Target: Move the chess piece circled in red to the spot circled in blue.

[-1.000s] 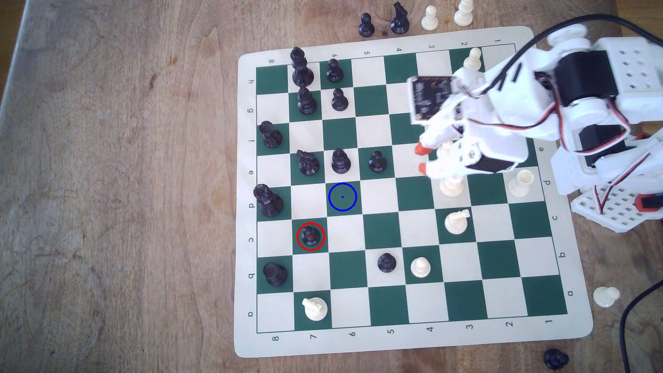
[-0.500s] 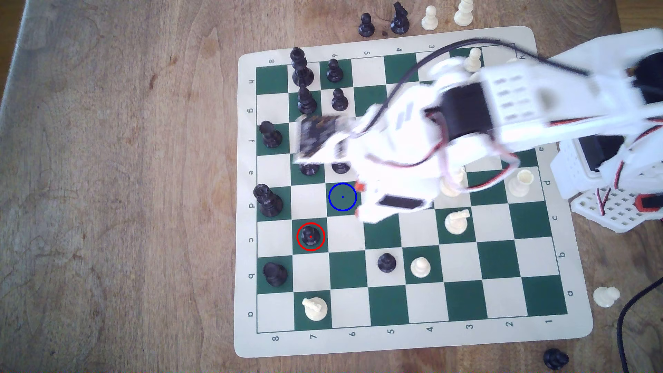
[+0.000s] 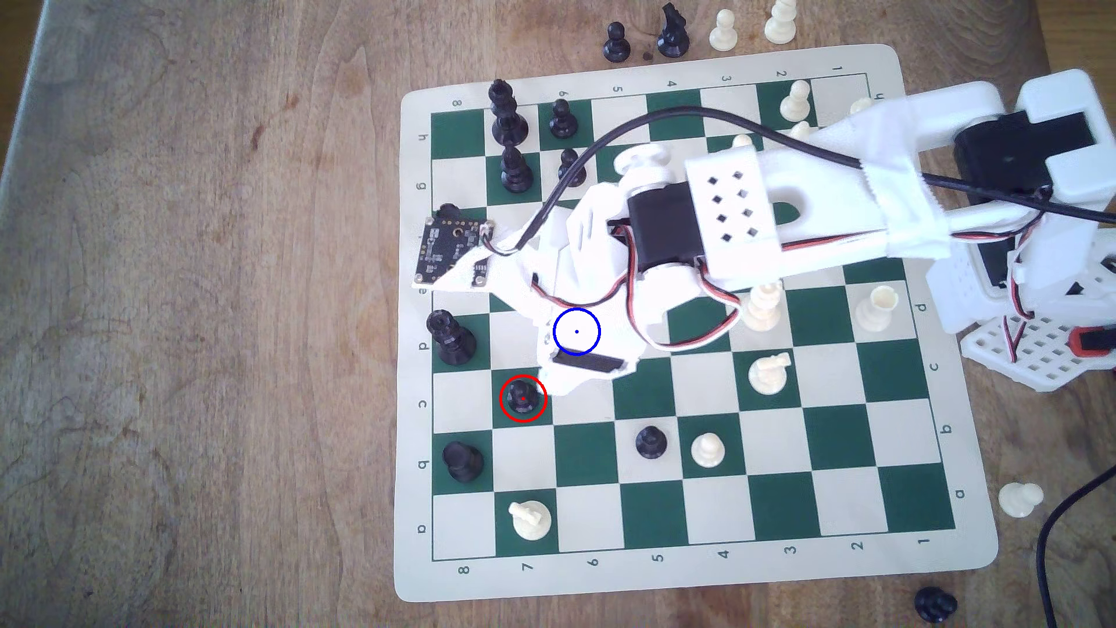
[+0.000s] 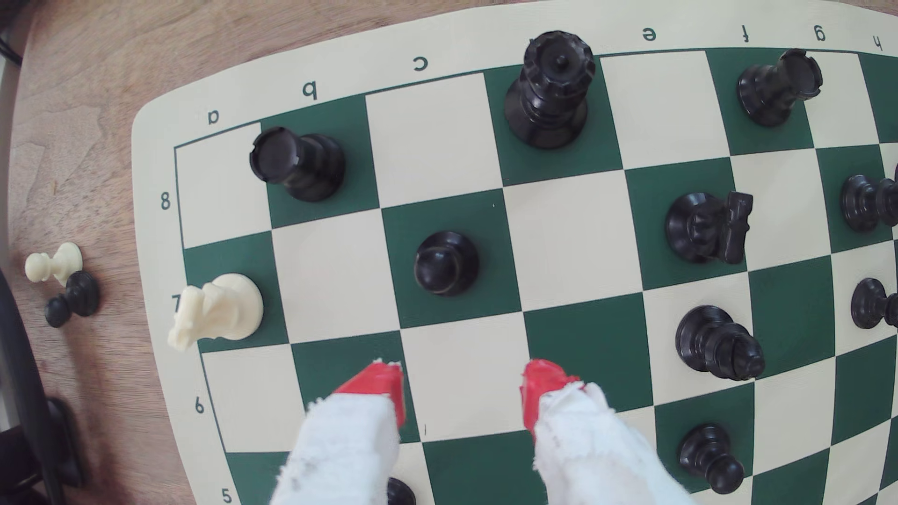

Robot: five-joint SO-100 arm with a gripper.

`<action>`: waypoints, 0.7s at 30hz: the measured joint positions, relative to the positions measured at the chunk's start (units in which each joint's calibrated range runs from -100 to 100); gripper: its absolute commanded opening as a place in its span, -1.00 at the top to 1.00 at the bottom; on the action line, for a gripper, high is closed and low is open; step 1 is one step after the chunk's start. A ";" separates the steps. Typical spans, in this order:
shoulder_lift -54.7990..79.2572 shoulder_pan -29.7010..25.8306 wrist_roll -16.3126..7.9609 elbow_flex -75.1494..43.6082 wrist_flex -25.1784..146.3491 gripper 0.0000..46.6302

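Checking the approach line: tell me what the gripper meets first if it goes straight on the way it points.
Likely the black pawn on its green square: it stands ahead of the open gripper, roughly in line with the gap between the jaws. Height above the board is unclear.

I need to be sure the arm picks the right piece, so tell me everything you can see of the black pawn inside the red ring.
The black pawn is small and glossy, plastic by its look, with a round ball head, narrow neck and flared round base. It stands upright, alone on a dark green square of the chessboard, row c, column 7. In the wrist view nothing touches it; the gripper is open, its red-tipped fingers short of the pawn and apart from it.
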 measured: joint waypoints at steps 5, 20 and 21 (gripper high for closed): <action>3.02 0.00 -0.59 -1.17 -1.83 0.49; 13.49 0.29 -0.63 -9.40 -4.46 0.41; 13.74 0.52 -0.63 -9.40 -4.46 0.40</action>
